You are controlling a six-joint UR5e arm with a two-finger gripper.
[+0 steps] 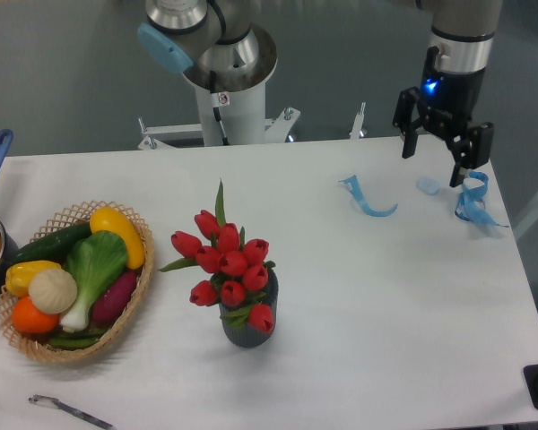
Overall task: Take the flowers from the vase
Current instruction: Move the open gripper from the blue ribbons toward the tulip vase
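Flowers [226, 262] sit in the vase [248, 330], mid-tabletop [386, 313].
Claw [434, 165] hangs open and empty near the far right corner, well away from that vase.

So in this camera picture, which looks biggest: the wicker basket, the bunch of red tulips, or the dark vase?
1. Wicker basket, clearly the largest.
2. Flowers, a bunch wider and taller than what holds them.
3. Vase, smallest, though the blooms hide part of it.

Single fixed view: high front, facing table [403, 296], arm base [224, 81].
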